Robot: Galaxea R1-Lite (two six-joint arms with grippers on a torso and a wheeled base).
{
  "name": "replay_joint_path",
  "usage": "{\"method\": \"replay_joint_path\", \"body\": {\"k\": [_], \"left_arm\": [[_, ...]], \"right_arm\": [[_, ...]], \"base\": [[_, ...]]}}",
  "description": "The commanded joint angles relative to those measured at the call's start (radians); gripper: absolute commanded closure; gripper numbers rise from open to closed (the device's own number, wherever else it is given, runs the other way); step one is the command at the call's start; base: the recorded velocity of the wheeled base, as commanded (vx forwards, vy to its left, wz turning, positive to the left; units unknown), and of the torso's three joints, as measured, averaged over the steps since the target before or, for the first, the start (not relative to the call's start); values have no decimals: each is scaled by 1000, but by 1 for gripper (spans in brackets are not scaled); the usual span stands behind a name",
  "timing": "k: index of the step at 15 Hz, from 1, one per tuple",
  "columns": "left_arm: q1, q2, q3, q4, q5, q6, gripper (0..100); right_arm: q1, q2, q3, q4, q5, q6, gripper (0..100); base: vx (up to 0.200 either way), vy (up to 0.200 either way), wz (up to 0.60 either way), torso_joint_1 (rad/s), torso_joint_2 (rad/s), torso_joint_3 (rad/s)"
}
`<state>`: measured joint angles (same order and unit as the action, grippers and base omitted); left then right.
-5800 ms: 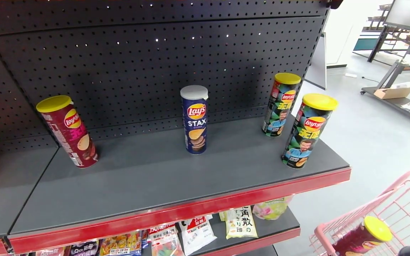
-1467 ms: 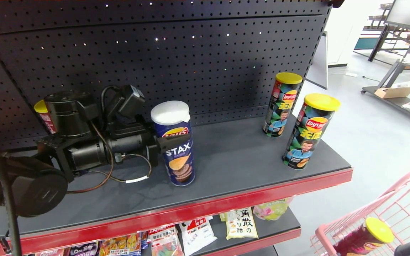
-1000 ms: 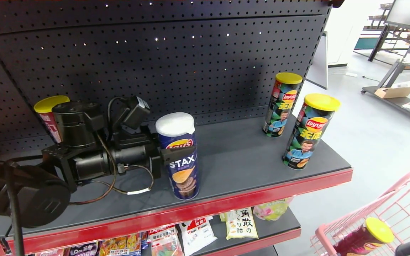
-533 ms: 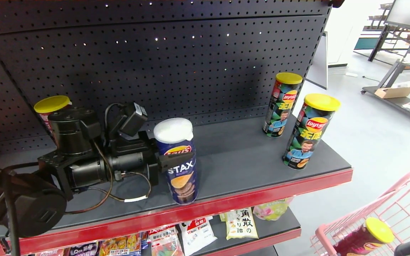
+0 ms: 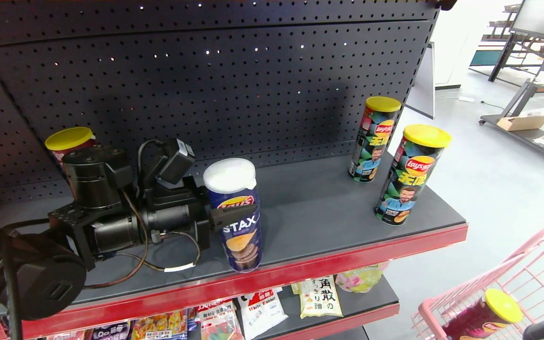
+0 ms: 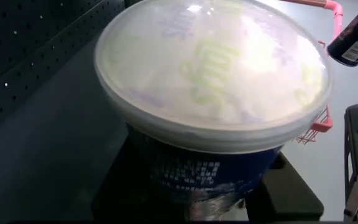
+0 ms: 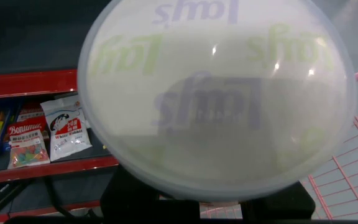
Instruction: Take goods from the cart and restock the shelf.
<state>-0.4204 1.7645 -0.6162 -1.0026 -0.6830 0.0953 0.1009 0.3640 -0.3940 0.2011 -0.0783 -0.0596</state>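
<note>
– While the left gripper (image 5: 234, 213) sits over the shelf, what's it got?
– It's clamped on a dark blue cylindrical chip can with a translucent white lid (image 5: 240, 236), one finger across the label. The can is upright at the front of the dark grey shelf board (image 5: 328, 208), just behind its red lip. Resting or lifted, can't tell. The left wrist view looks down on its lid (image 6: 210, 68).
– And the right gripper (image 7: 205, 200)?
– Closed on a second can with a clear plastic lid (image 7: 216, 93), dark fingers on either side under the lid. Behind it are snack packets (image 7: 64, 127) on a red-edged lower shelf (image 7: 30, 84).
– Around the blue can?
– A maroon can with a yellow lid (image 5: 70, 139) stands behind the left arm, by the black pegboard (image 5: 253, 85). Two green-and-black cans with yellow lids stand well apart to the right, one at the back (image 5: 375, 139), one nearer the front (image 5: 409, 177). Both are upright.
– Cart?
– The pink wire cart (image 5: 531, 274) is low on the right, past the shelf end. Another maroon yellow-lidded can (image 5: 480, 317) lies tilted in it.
</note>
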Motion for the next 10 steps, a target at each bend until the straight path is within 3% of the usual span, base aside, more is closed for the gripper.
{"method": "replay_joint_path", "body": {"k": [1, 4, 10], "left_arm": [[2, -2, 6, 1, 5, 0, 0], [3, -20, 47, -53, 6, 0, 0], [22, -51, 78, -71, 17, 1, 0]], "right_arm": [[0, 1, 0, 0, 0, 0, 100], [0, 6, -6, 0, 0, 0, 100], [0, 7, -17, 0, -1, 0, 100]], "base": [[0, 0, 0, 0, 0, 0], [0, 0, 0, 0, 0, 0], [0, 0, 0, 0, 0, 0]]}}
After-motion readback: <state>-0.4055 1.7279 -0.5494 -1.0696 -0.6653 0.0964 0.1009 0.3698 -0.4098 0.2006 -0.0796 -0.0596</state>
